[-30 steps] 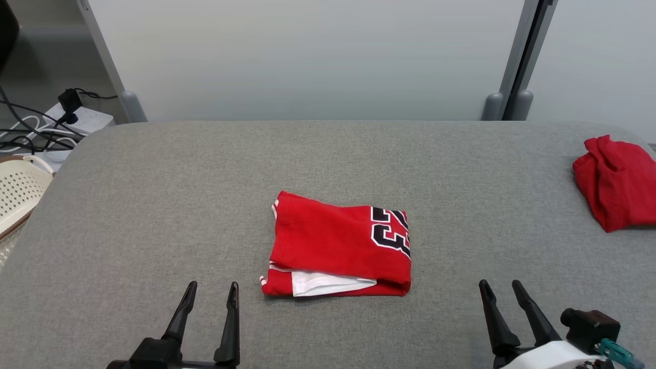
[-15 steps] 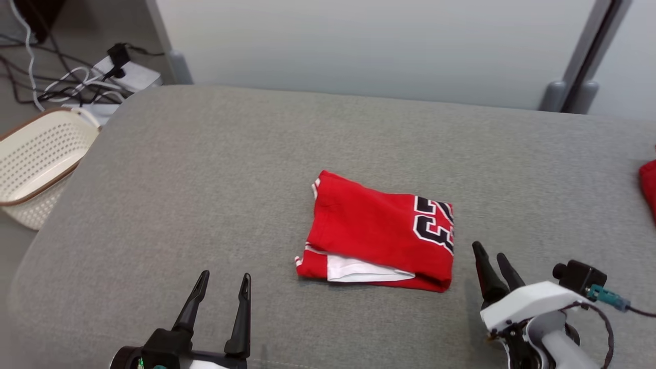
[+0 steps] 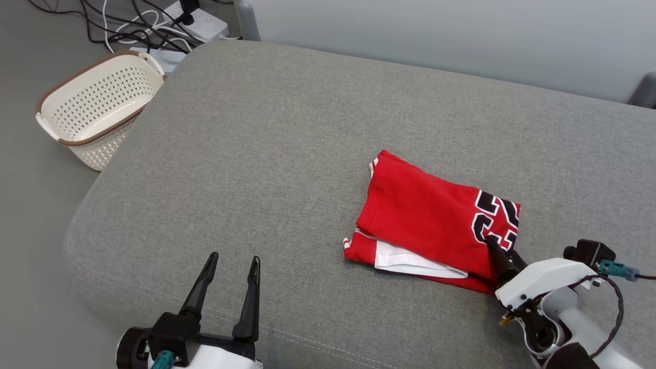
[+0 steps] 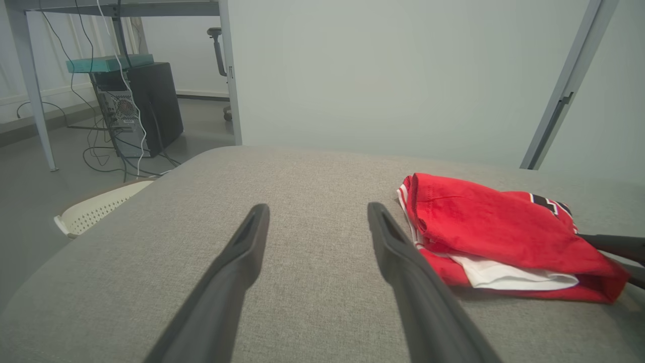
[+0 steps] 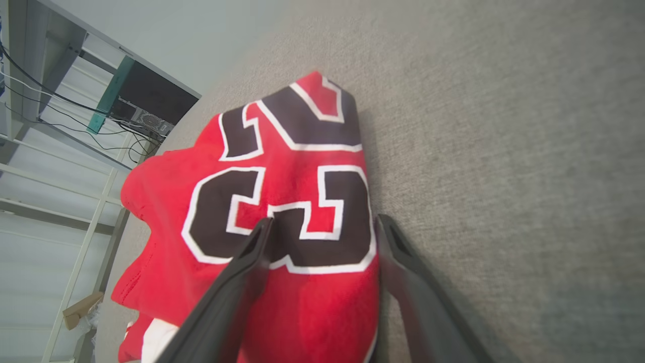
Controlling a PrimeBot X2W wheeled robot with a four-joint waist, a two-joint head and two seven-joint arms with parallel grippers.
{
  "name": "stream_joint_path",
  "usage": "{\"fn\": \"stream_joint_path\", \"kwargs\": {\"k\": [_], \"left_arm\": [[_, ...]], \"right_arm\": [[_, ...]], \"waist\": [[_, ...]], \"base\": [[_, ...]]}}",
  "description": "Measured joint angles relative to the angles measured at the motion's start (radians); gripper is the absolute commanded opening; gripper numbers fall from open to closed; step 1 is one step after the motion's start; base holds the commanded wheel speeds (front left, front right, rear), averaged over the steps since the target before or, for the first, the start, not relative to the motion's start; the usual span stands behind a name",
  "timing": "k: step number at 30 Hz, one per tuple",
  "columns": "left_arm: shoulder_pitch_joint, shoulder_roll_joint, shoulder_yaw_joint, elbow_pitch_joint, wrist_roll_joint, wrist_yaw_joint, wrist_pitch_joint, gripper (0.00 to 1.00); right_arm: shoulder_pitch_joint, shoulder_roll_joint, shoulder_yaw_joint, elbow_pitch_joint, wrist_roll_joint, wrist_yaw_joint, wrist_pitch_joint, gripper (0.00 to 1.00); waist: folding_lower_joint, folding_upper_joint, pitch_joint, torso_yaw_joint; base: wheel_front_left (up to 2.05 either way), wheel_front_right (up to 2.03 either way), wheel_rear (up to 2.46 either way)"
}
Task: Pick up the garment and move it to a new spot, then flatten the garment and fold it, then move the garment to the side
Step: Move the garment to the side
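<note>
A folded red garment [image 3: 430, 220] with black-and-white numbers and a white layer at its near edge lies on the grey cushion [image 3: 256, 154], right of the middle. My right gripper [image 3: 505, 251] is open at the garment's near right corner. In the right wrist view the right gripper [image 5: 322, 224] straddles the numbered edge of the garment [image 5: 302, 191]: one finger lies over the cloth, the other beside it above the cushion. My left gripper [image 3: 233, 257] is open near the front edge, well left of the garment. The left wrist view has the left gripper [image 4: 317, 209] holding nothing, with the garment [image 4: 494, 222] off to its right.
A cream perforated basket [image 3: 92, 102] stands on the floor beyond the cushion's left end. A power strip with tangled cables [image 3: 200, 20] lies behind it. A pale wall panel runs along the back. A dark computer tower [image 4: 146, 106] stands under a desk further off.
The head camera has turned left, so the whole picture shifted right. My right gripper has moved up to the garment's right edge and now straddles it. The left gripper stays open.
</note>
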Motion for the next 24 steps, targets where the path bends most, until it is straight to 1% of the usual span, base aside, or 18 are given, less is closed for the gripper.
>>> {"fn": "stream_joint_path", "kwargs": {"k": [4, 5, 6, 7, 10, 15, 18, 20, 22, 23, 24], "left_arm": [[-0.002, 0.000, -0.001, 0.000, 0.000, 0.000, 0.000, 1.00], [-0.004, 0.000, -0.002, 0.000, 0.000, 0.000, 0.000, 1.00], [-0.006, 0.000, -0.002, 0.000, 0.000, 0.000, 0.000, 1.00], [-0.010, 0.000, -0.002, 0.000, 0.000, 0.000, 0.000, 1.00], [-0.019, 0.000, 0.000, -0.005, 0.000, 0.003, 0.000, 1.00], [-0.020, 0.000, 0.008, -0.010, 0.000, 0.007, 0.000, 1.00], [-0.020, 0.000, 0.011, -0.010, 0.000, 0.007, 0.000, 1.00], [-0.020, 0.000, 0.013, -0.011, 0.000, 0.007, 0.000, 1.00], [-0.020, 0.000, 0.016, -0.011, 0.000, 0.007, 0.000, 1.00], [-0.021, 0.000, 0.017, -0.013, 0.000, 0.007, 0.000, 1.00], [-0.023, 0.000, 0.017, -0.013, 0.000, 0.007, 0.000, 1.00]], "right_arm": [[-0.027, 0.000, 0.032, 0.041, 0.011, 0.000, 0.006, 1.00], [-0.031, 0.001, 0.037, 0.049, 0.013, 0.000, 0.006, 0.86], [-0.035, 0.001, 0.046, 0.052, 0.017, 0.000, 0.008, 0.33], [-0.039, -0.001, 0.057, 0.054, 0.019, 0.000, 0.009, 0.00], [-0.048, -0.004, 0.097, 0.054, 0.013, 0.000, -0.005, 0.00], [-0.070, -0.020, 0.179, 0.042, -0.061, 0.000, -0.071, 0.00], [-0.097, -0.041, 0.202, 0.020, -0.112, 0.000, -0.085, 0.00], [-0.111, -0.055, 0.195, -0.012, -0.155, 0.000, -0.088, 0.00], [-0.119, -0.068, 0.161, -0.053, -0.207, 0.000, -0.092, 0.00], [-0.120, -0.076, 0.122, -0.087, -0.260, 0.000, -0.093, 0.00], [-0.118, -0.077, 0.103, -0.104, -0.284, 0.000, -0.093, 0.00]], "waist": [[0.0000, 0.0000, 0.004, 0.017], [0.0001, 0.0000, 0.004, 0.020], [0.0000, 0.0000, 0.004, 0.023], [0.0000, 0.0000, 0.004, 0.024], [0.0000, 0.0000, 0.005, 0.022], [0.0000, 0.0000, 0.005, -0.001], [0.0001, 0.0000, 0.004, -0.024], [0.0000, 0.0000, 0.003, -0.041], [0.0000, 0.0000, 0.002, -0.061], [0.0000, 0.0000, 0.002, -0.083], [0.0000, 0.0000, 0.002, -0.095]], "base": [[0.00, 0.00, 0.00], [0.00, 0.00, 0.00], [0.00, 0.00, 0.00], [0.00, 0.00, 0.00], [0.00, 0.00, 0.00], [0.00, 0.00, 0.00], [0.00, 0.00, 0.00], [0.00, 0.00, 0.00], [0.00, 0.00, 0.00], [0.00, 0.00, 0.00], [0.00, 0.00, 0.00]]}}
